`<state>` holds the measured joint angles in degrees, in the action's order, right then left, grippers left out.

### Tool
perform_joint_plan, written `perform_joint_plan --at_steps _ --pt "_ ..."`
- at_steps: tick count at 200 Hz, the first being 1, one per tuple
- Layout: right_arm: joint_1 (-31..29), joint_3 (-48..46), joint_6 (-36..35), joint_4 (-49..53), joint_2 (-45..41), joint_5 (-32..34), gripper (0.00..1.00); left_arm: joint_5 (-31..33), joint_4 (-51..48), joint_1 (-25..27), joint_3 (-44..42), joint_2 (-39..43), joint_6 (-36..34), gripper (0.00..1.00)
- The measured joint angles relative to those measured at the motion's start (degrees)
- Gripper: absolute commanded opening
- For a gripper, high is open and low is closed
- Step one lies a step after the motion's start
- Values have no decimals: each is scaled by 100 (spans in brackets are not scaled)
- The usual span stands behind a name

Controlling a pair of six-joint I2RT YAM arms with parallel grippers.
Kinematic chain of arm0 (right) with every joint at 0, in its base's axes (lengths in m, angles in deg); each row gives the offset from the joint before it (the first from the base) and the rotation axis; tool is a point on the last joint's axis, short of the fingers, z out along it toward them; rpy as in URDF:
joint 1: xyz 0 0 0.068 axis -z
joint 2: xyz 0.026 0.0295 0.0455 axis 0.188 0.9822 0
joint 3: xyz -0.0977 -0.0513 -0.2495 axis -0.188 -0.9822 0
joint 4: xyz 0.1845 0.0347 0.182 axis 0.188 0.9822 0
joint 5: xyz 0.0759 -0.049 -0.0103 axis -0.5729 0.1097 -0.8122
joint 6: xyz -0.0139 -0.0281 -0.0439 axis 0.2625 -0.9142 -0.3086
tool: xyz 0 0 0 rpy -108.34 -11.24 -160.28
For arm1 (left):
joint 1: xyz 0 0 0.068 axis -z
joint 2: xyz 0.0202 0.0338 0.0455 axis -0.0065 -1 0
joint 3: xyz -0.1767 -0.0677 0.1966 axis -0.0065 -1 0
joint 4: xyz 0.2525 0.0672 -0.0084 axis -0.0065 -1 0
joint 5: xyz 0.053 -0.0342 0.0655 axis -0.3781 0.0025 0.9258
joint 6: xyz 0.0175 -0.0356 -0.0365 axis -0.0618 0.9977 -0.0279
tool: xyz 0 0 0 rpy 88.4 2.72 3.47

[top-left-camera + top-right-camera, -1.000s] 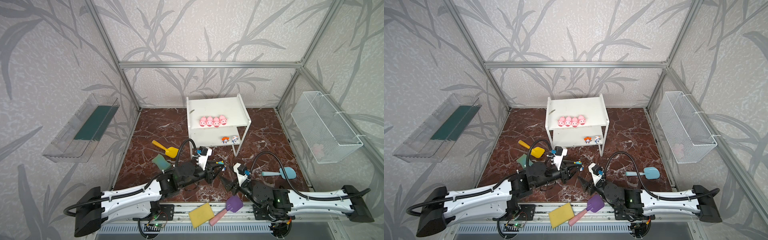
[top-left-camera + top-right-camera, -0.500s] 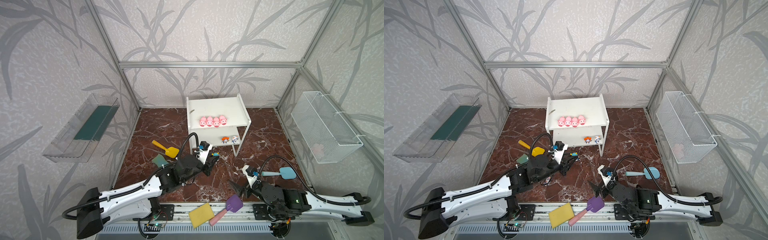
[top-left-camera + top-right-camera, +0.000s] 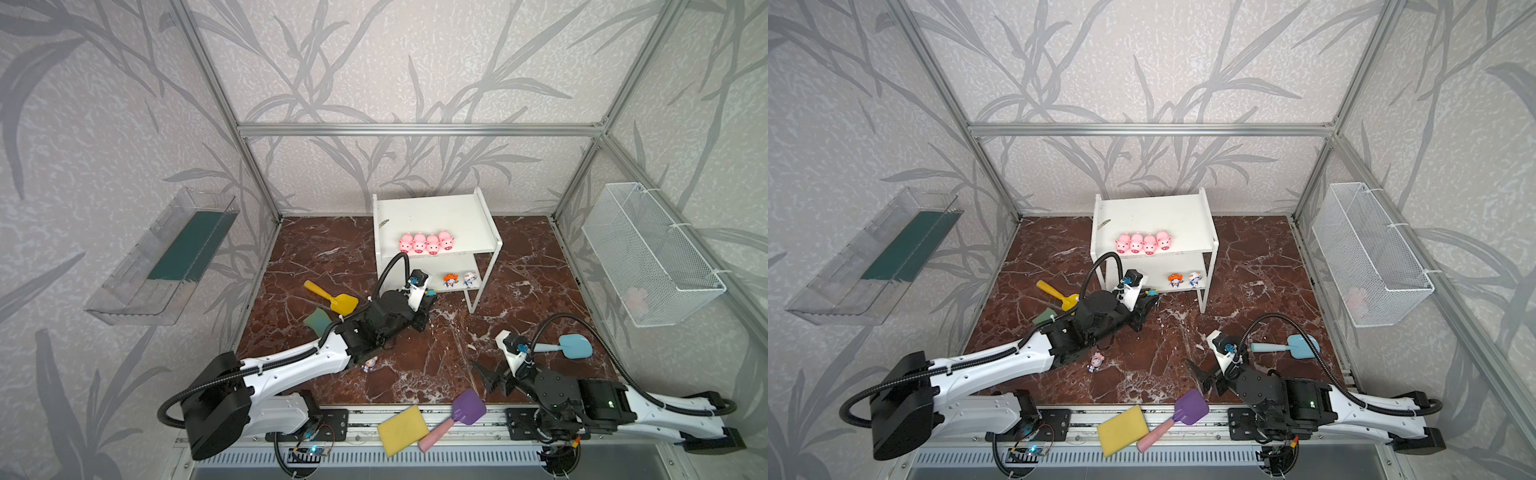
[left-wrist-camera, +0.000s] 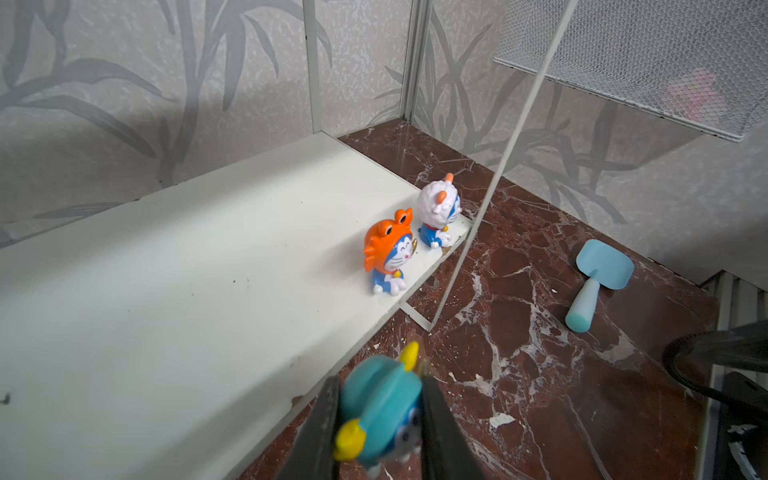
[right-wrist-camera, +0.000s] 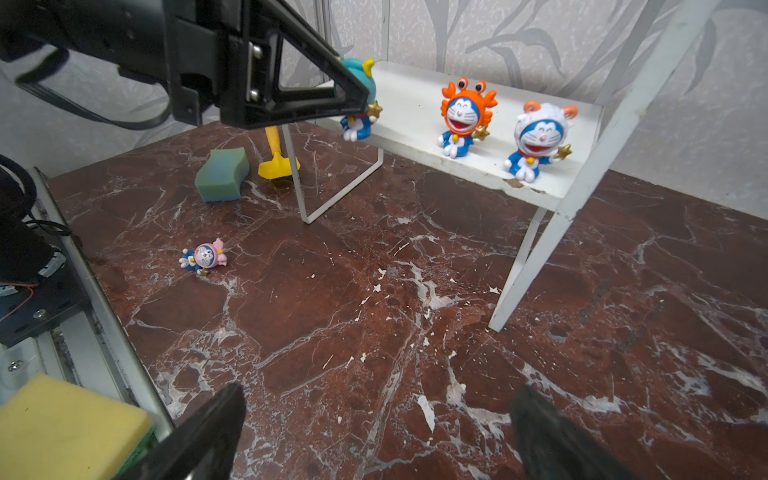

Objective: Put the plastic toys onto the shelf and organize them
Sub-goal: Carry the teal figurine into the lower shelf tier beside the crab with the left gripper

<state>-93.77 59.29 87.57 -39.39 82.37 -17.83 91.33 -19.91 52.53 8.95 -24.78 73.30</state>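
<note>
That red-brown marble-look floor slab (image 5: 374, 270) is glossy with chipped white flecks. Four small pink plastic pigs (image 3: 419, 242) are shiny, teal plastic figurine (image 4: 382, 403) too. White flat-board shelf (image 4: 166, 270) looks smooth, matt.

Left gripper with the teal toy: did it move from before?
Yes. The left gripper moved closer to the shelf. It now holds the teal toy right at the front edge of the shelf's lower board.

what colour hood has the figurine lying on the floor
Pink; that figurine shows best in the right wrist view.
</note>
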Motion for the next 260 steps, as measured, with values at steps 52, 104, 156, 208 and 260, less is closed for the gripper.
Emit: perform_joint_plan --at_steps 52,104,156,208,260 --pt "0 59 -66 92 -118 42 99 249 404 -70 175 -496 -162 7" --pt "0 59 -94 144 -212 46 99 503 581 -151 260 -761 -234 9" --pt "0 59 -109 157 -282 46 99 684 717 -240 291 -898 -264 14" --pt "0 59 -109 160 -282 44 99 713 772 -286 343 -981 -262 24" --pt "0 59 -109 157 -282 42 99 704 767 -310 343 -981 -269 48"
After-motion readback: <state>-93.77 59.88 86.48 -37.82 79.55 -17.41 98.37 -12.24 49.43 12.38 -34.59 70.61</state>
